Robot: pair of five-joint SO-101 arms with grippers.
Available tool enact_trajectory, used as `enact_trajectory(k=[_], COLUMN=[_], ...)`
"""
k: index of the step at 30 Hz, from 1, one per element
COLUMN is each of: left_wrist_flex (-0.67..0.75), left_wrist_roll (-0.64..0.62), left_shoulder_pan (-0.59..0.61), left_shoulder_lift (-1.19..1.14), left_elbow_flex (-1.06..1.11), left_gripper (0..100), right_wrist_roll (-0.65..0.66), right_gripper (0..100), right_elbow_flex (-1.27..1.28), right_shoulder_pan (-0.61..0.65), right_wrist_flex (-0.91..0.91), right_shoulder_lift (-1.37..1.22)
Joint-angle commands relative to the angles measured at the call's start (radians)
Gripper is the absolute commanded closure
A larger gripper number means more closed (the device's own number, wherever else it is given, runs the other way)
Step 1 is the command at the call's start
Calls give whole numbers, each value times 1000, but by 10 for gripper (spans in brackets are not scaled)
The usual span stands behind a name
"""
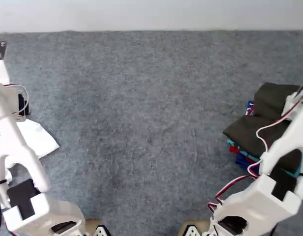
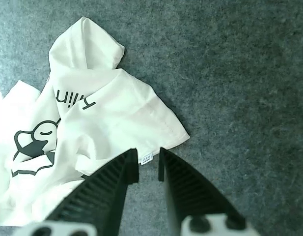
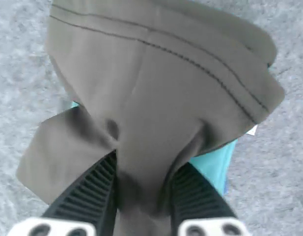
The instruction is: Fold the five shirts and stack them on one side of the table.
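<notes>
Clamping a bunched fold of the dark olive-brown cloth shirt (image 3: 156, 88) atop the coloured shirt stack (image 1: 238, 150) at the right edge of the grey felt worktop (image 1: 141, 98), the right hand (image 3: 144, 169) is risking dragging it askew, while the left hand (image 2: 148, 160) is hovering, slightly apart, over the crumpled white printed shirt (image 2: 107, 113).

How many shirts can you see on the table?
5: white shirt crumpled at the table's left edge; dark shirt at the right edge, lying over the teal shirt, red shirt and blue shirt, whose edges peek out. Others may be hidden.
</notes>
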State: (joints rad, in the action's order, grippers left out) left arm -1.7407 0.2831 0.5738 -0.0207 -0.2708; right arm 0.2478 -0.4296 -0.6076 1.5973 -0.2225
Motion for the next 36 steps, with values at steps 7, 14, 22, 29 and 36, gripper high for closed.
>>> enact_trajectory(k=[7, 14, 22, 29, 36], left_wrist_flex=[-12, -12, -12, -12, -12], left_wrist_roll=[8, 8, 8, 8, 8], left_shoulder_pan=[-6, -5, 0, -3, 0], left_shoulder_lift=[49, 49, 51, 51, 51], left_elbow_flex=[-12, -12, -12, -12, -10], left_gripper=[917, 917, 917, 917, 917], right_wrist_roll=[15, 20, 130, 155, 157], right_gripper=[644, 734, 945, 989, 989], right_elbow_flex=[-167, -161, -52, -49, -52], right_shoulder_pan=[4, 39, 27, 8, 8], right_wrist_flex=[137, 197, 159, -177, -392], right_shoulder_lift=[107, 116, 105, -38, -278])
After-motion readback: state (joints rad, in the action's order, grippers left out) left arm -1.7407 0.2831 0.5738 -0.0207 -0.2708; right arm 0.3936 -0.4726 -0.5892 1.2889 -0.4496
